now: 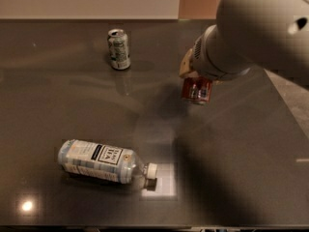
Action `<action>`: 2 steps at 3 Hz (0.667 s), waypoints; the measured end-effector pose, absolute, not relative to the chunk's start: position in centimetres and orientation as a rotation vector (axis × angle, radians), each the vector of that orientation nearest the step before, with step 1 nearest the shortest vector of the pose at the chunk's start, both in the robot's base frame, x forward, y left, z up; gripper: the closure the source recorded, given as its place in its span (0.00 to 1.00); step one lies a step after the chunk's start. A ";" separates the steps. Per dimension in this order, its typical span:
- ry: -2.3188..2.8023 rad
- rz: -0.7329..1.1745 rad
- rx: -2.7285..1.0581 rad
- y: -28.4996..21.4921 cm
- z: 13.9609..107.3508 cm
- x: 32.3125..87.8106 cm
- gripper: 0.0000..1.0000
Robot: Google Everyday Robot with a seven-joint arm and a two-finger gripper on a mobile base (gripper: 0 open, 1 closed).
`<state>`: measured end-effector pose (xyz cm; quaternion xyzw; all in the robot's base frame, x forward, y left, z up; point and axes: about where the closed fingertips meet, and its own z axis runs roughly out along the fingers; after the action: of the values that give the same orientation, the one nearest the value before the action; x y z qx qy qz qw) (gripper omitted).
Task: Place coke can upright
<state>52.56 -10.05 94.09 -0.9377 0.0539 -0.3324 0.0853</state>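
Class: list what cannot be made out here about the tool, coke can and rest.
The tool, over the table, right of centre: mostly hidden by the arm.
The coke can: upper part hidden by tool and arm; contact with table unclear.
The bottle: print too small to read.
The arm: cut off at top and right.

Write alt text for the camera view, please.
The pincer, right of centre over the dark table, grips the red coke can. A pale green-white can stands at the back; a clear bottle lies on its side in front.
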 end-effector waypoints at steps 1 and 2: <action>0.062 -1.057 -2.779 -10.1 93.2 53.1 1.00; 0.047 -1.072 -2.777 -10.2 93.5 52.9 1.00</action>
<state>52.94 -10.21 93.51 -0.9296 0.0156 -0.3589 0.0819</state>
